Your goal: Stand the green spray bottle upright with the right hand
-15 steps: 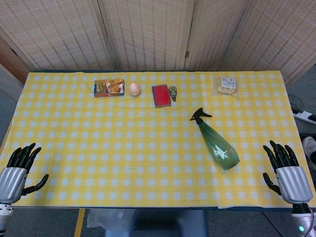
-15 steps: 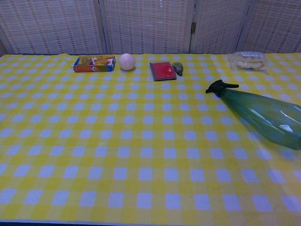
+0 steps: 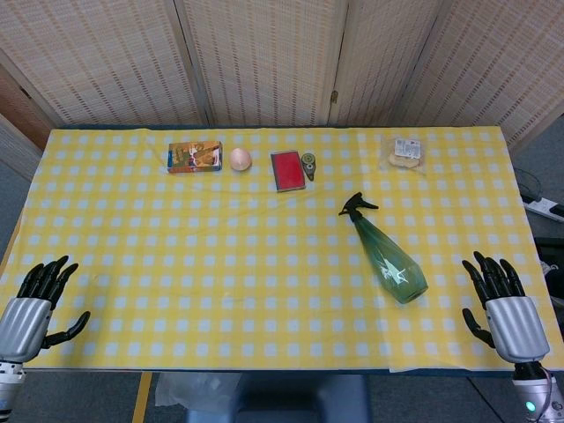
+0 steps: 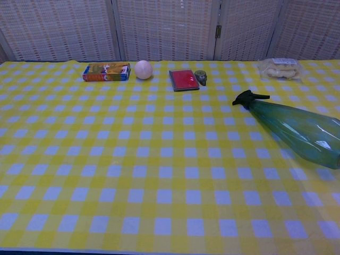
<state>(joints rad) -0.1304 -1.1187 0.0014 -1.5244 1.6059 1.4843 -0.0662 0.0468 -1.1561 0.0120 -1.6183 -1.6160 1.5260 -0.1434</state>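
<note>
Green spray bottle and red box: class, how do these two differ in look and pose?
The green spray bottle is long, see-through and tapered, with a black trigger head; the red box is flat, opaque and rectangular. The bottle lies nearer the right hand; the box sits far back. Both rest on the checked cloth, untouched.

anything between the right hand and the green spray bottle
No, only bare checked tablecloth lies between the right hand and the green spray bottle, as the head view shows.
</note>
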